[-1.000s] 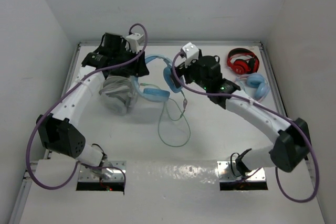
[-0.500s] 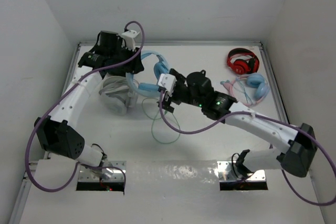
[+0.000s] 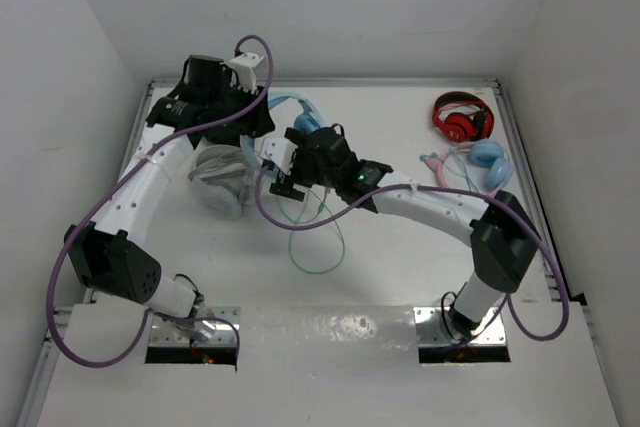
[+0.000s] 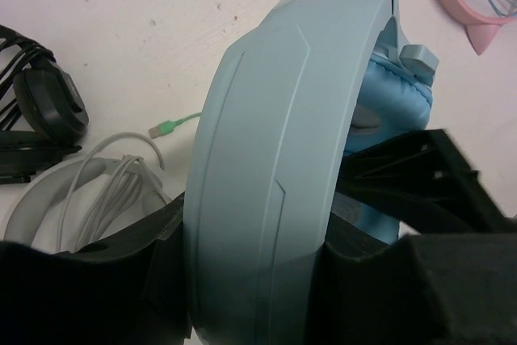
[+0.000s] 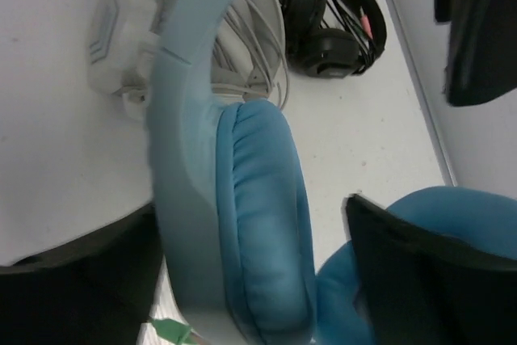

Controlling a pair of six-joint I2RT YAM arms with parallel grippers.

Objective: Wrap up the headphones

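While the headphones (image 3: 304, 125) hang above the far side of the tabletop (image 3: 400, 257), left of its middle, their wide band stands nearly on edge. The left tool (image 4: 258, 280) is clamped across that band, one dark finger pressed to each flank.

The thin pale-green cable (image 3: 316, 272) trails down to the tabletop and lies in a slack loop on the near side of the headphones, toward the arm bases. A green plug (image 4: 162, 129), which we take for its end, rests just beside the grey-white pair (image 3: 220, 179).

We judge that the coming move turns on this: the loop lies nearward of and below the right tool (image 5: 250, 280), so that arm, not the left, is the nearer one to gather it. The right tool is spread wide with nothing in its grasp. Its fingers straddle a padded cup (image 5: 262, 224) and the band's end, and in the right wrist view bare tabletop shows between the cup and one finger.

Winding, as we see it, must run across the band's long curve, not along it. Black headphones (image 5: 331, 30) lie well apart from the loop.
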